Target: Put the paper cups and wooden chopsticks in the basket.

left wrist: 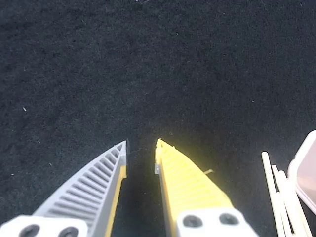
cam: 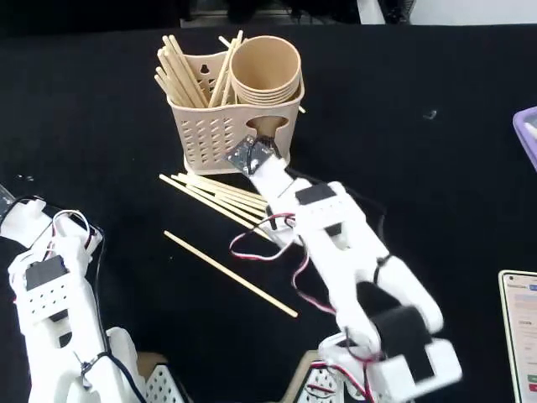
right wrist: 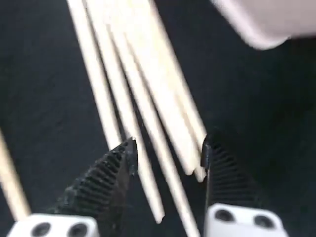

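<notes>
A beige basket [cam: 220, 130] stands at the back of the table, with a stack of paper cups [cam: 266, 71] and several wooden chopsticks [cam: 180, 75] in it. In front of it lies a bundle of loose chopsticks [cam: 210, 195], and one more chopstick [cam: 231, 274] lies apart, closer in. The right arm [cam: 323, 222] reaches over the bundle's end. My right gripper [right wrist: 168, 153] is open, with several chopsticks [right wrist: 148, 108] between its fingers. The left arm [cam: 50, 281] sits at the near left. My left gripper [left wrist: 141, 148] is narrowly open over bare black cloth and holds nothing.
A purple container's edge [cam: 527, 130] shows at the far right, and a white sheet or screen [cam: 520, 336] lies at the near right. In the left wrist view, chopstick ends [left wrist: 279, 197] and a pale rounded edge [left wrist: 306, 170] are off to the side.
</notes>
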Available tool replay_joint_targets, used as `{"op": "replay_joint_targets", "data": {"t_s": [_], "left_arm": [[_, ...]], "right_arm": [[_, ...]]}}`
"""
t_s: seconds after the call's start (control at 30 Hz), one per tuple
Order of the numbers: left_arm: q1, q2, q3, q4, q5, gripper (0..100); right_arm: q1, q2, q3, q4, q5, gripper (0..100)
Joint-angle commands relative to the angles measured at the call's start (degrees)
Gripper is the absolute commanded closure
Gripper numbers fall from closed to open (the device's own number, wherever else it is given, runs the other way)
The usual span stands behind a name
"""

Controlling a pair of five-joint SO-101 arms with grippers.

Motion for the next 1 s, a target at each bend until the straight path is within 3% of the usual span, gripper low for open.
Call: {"op": "replay_joint_targets", "data": {"t_s": [0.0, 0.23, 0.4, 0.7, 0.97], "left_arm": [[0.4, -1.49, -1.01, -1.14, 0.09, 89], [0.31, -1.49, -1.01, -1.14, 0.09, 89], [0.31, -1.49, -1.01, -1.14, 0.09, 89], [0.31, -1.49, -0.92, -1.14, 0.09, 89], [0.31, -1.49, -1.1, -1.14, 0.09, 89]], "right_arm": [[1.14, 5.76, -0.48, -9.23, 2.55, 77.6], [-1.76, 10.15, -1.45, -8.7, 2.46, 79.8], [-4.4, 7.16, -0.66, -3.16, 7.47, 98.4], [-10.29, -6.29, 6.37, 0.79, 5.98, 98.7], [-10.81, -10.77, 14.29, 0.35, 6.42, 98.4]]}}
